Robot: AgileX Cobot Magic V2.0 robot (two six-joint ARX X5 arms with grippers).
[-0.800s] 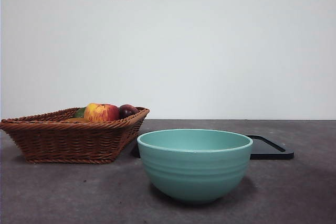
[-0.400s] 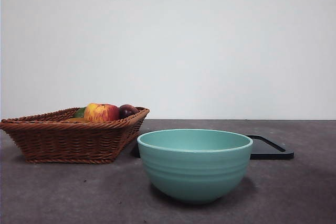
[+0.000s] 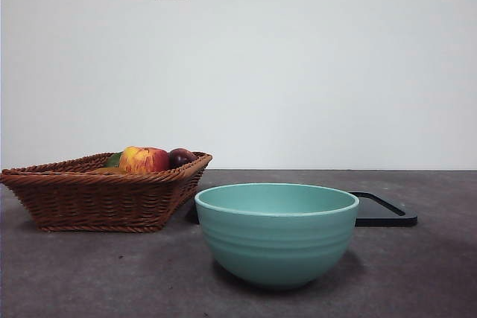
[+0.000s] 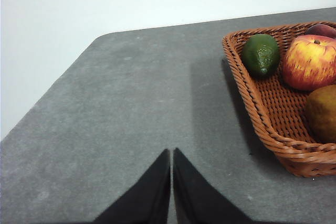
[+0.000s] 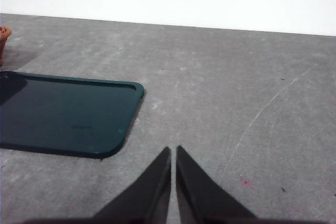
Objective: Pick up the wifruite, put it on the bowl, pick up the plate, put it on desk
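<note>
Nothing has moved since the earlier frames; no step of the task has begun.

Left hand [image 4: 171, 153] and right hand [image 5: 173, 150] hover closed and empty over bare surface [image 3: 74, 273]. Golden-brown fruit [image 4: 321, 113] lies in the basket [image 3: 97, 199], frame left; bowl [image 3: 277, 232] centre, tray [image 5: 63, 114] behind it, open room around.

Beside the ribbed teal-green ceramic bowl [image 3: 276, 232] with its paler rim, a brown woven wicker basket [image 3: 100, 195] holds a red-yellow streaked apple [image 3: 144, 159], a dark green fruit [image 4: 261, 54], and a dull golden-brown fruit [image 4: 322, 112].
</note>
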